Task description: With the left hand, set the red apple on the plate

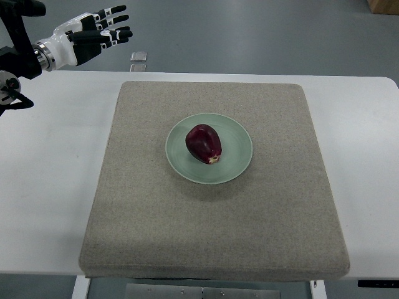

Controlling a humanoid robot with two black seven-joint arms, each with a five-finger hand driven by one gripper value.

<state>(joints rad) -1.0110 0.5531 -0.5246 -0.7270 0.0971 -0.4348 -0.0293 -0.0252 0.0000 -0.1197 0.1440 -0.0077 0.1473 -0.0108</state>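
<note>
The red apple (pixel 204 143) lies on its side on the pale green plate (pixel 237 163) at the middle of the grey mat (pixel 124 205) on the white bench (pixel 50 187), while the left hand (pixel 93 34), at eleven o'clock, hovers empty, fingers (pixel 118 32) spread.

You've got the red apple (pixel 203 143) lying on the green plate (pixel 237 163), centre of the grey mat (pixel 143 205). Your left hand (pixel 93 34) hovers top-left, fingers spread, well apart from it.

top view | steep downward look from robot's side | single camera
</note>
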